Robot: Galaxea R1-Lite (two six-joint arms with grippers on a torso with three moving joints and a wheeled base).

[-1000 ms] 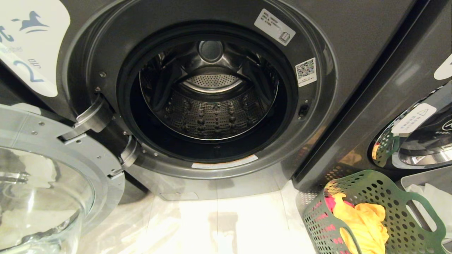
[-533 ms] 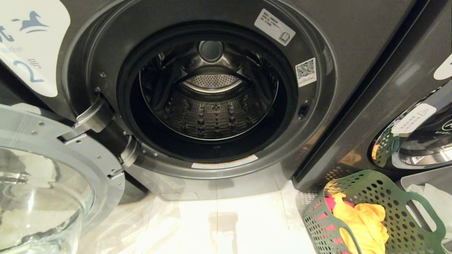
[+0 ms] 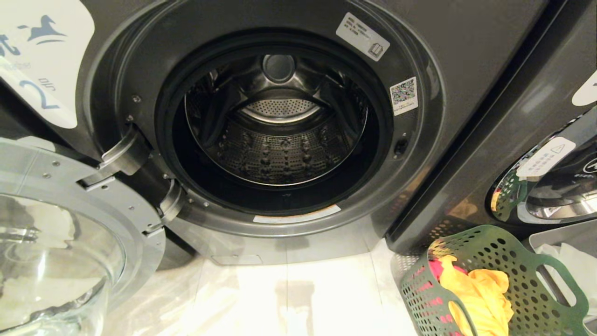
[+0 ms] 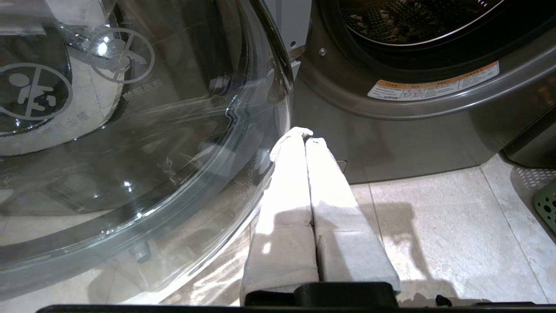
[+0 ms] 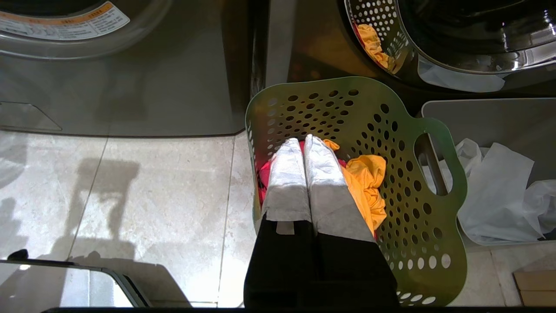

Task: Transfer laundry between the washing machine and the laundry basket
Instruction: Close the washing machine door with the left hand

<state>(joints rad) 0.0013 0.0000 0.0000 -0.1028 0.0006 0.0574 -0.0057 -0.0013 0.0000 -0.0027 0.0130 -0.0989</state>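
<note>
The washing machine [image 3: 466, 42], dark grey w/ the white label marked 2 [image 3: 39, 60] on its front, has its door [image 3: 70, 224] swung wide open on the robot's left. The drum [image 3: 280, 135] shows bare perforated steel – no cloth seen in it.

The laundry basket [image 3: 527, 261], green w/ round holes, sits on the tiled floor [image 3: 289, 298] just beside the machine's lower front corner, on the robot's right. Both garments lie in it: the yellow-orange garment [image 3: 480, 294] on top, the red garment [image 3: 436, 270] under it against the basket wall nearest the machine.

Right pincer [image 5: 302, 140] hangs over the basket, fingers pressed together, gripping nothing; whether the tips touch the cloth can't be told. Left pincer [image 4: 306, 135] is low in front of the machine, just beside the open door's glass – also pressed together, nothing between its fingers.

On the far side of the basket from the machine: a grey bin [image 5: 491, 117] w/ white cloth [image 5: 495, 195] in it, and behind it a second machine [image 3: 550, 186] w/ its door closed.
</note>
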